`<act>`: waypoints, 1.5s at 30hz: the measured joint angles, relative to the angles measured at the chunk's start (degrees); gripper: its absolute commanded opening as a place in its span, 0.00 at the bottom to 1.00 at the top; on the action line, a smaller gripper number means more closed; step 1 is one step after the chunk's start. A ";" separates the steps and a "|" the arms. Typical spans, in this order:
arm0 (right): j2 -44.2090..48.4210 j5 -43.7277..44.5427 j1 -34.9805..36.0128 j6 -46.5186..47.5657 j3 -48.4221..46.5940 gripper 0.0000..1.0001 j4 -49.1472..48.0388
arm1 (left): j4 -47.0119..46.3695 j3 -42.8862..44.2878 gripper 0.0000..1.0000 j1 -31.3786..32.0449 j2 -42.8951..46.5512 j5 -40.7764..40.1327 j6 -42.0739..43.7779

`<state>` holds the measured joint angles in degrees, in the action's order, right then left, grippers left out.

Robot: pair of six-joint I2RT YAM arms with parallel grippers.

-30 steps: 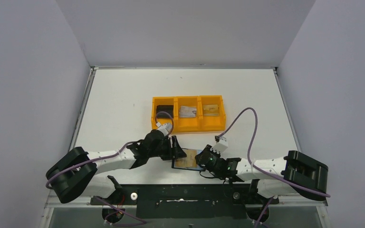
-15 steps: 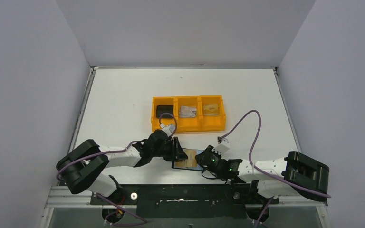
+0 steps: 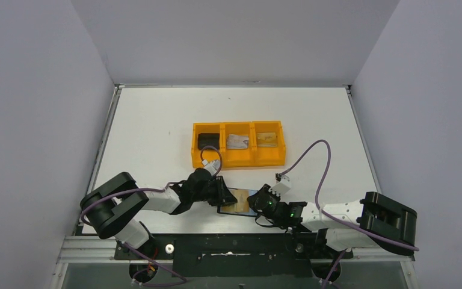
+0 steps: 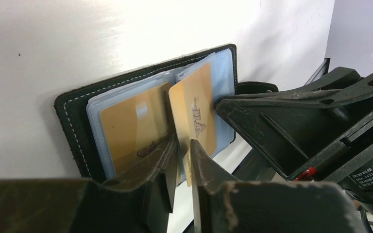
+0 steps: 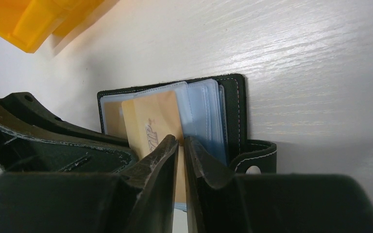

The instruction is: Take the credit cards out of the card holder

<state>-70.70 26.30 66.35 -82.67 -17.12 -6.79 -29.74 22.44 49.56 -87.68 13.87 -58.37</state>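
The card holder (image 3: 231,208) (image 4: 73,121) (image 5: 235,107) lies open near the table's front edge, black with blue-grey pockets. A gold credit card marked VIP (image 4: 196,107) (image 5: 150,121) sticks partly out of its middle pocket. My left gripper (image 3: 224,194) (image 4: 183,143) has its jaws narrowed to a slot with that card's near edge in it. From the opposite side my right gripper (image 3: 254,201) (image 5: 180,141) is shut on the same card. A second gold card (image 4: 131,126) stays inside a left pocket.
Behind the holder stands an orange three-compartment tray (image 3: 239,164). It holds a small black block (image 3: 207,141), a silvery card (image 3: 237,141) and a gold card (image 3: 266,139). Side walls bound the table left and right.
My left gripper's jaws have narrowed around the VIP card's edge, and the left arm's rear links have swung rightward. The right gripper and the holder have hardly moved.
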 measured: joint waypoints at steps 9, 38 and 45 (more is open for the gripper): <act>0.35 -0.02 0.00 -0.37 0.00 0.14 0.63 | -0.04 0.00 0.01 0.00 -0.39 0.04 -0.07; 2.80 -1.81 0.00 7.80 -5.68 0.26 12.52 | 8.46 0.44 0.00 -0.04 4.96 -1.70 2.08; -0.44 -3.06 0.00 12.85 -9.90 0.31 12.07 | 9.44 0.46 0.00 -0.07 5.77 -1.95 2.10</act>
<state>-71.13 23.24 66.35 -69.82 -27.03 5.28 -20.29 22.90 49.50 -81.91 11.92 -56.27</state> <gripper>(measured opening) 0.293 0.018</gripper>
